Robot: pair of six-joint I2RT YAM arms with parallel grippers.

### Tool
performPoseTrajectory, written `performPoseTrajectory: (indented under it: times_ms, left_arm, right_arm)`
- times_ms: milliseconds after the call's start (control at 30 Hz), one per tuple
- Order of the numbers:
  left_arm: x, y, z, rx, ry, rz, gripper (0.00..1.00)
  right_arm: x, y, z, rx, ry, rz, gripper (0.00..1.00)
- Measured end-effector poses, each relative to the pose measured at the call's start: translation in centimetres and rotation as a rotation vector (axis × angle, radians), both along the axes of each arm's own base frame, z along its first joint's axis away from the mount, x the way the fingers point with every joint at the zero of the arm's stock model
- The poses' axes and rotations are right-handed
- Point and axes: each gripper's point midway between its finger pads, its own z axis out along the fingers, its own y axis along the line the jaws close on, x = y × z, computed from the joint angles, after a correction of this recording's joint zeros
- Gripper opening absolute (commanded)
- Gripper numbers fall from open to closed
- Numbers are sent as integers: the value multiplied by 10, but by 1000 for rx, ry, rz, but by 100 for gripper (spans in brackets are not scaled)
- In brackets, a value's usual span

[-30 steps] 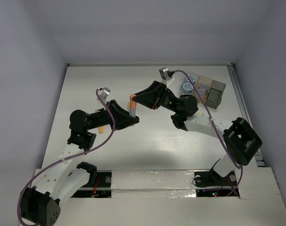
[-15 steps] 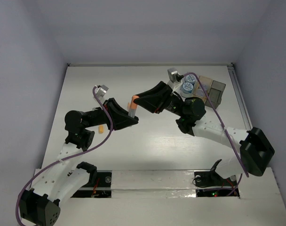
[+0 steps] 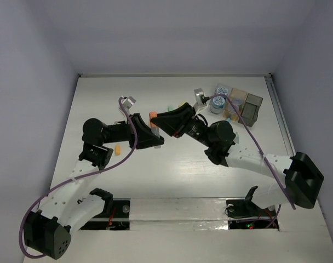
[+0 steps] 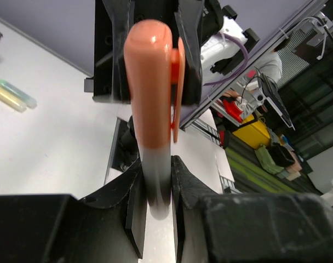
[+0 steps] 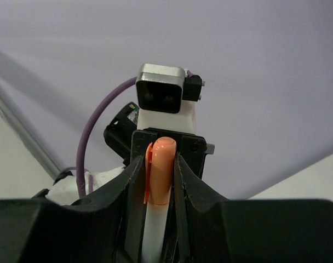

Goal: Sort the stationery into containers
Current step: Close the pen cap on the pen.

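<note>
An orange-capped marker (image 3: 153,117) with a white barrel is held above the table's middle, between both grippers. My left gripper (image 3: 155,133) is shut on the white barrel (image 4: 155,181). My right gripper (image 3: 159,117) is shut on the orange cap (image 5: 162,160). In the left wrist view my left gripper (image 4: 155,192) grips the barrel while the right fingers (image 4: 189,55) flank the cap (image 4: 150,82). In the right wrist view my right gripper (image 5: 160,170) faces the left wrist camera (image 5: 162,96). The amber container (image 3: 237,99) and grey container (image 3: 253,108) stand at the back right.
Two blue-white rolls (image 3: 222,90) (image 3: 216,102) lie beside the amber box. A yellow and a green marker (image 3: 170,108) lie behind the grippers and show in the left wrist view (image 4: 12,94). A small orange bit (image 3: 118,150) lies by the left arm.
The right arm has turned a little, and its fingers still lie around the marker's cap. The left gripper has stayed nearly in place, still holding the marker.
</note>
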Motion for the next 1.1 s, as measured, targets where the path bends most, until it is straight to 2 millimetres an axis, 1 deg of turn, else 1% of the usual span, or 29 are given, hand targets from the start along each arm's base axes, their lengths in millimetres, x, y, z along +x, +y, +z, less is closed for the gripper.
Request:
performPoseTrajectory:
  times_ms: [133,233,333,500,633,667,700,767,900,933,1067,1100]
  left_arm:
    - [2,-3,-14,39,54,-13,0]
    - [0,-5,-22,75,86,-22,0]
    - [0,-6,-25,94,96,-23,0]
    - [4,-5,-19,84,69,5,0]
    - [11,-4,-11,57,29,49,0]
    - [13,-4,-9,49,16,61,3]
    - [14,-4,-7,44,2,71,6]
    - [16,-4,-7,34,-17,88,7]
    - [20,-4,-15,24,-27,126,9]
    - [22,-4,-16,20,-33,135,8]
    - [27,-4,-16,4,-52,167,0]
    - [28,-4,-15,-2,-59,174,0]
  right_arm:
    - [0,4,-22,-23,51,-21,0]
    - [-1,-4,-33,-24,75,-44,0]
    - [-4,-14,-39,-16,93,-65,0]
    - [-11,-33,-39,5,99,-91,0]
    - [-14,-43,-37,-4,101,-112,0]
    - [-15,-45,-37,-11,100,-116,0]
    - [-15,-45,-38,-21,102,-123,0]
    - [-15,-46,-37,-37,100,-137,0]
    - [-10,-45,-36,-75,100,-168,0]
    - [-8,-44,-36,-82,99,-176,0]
    - [-1,-40,-32,-103,93,-196,0]
    - [1,-38,-31,-110,90,-198,3]
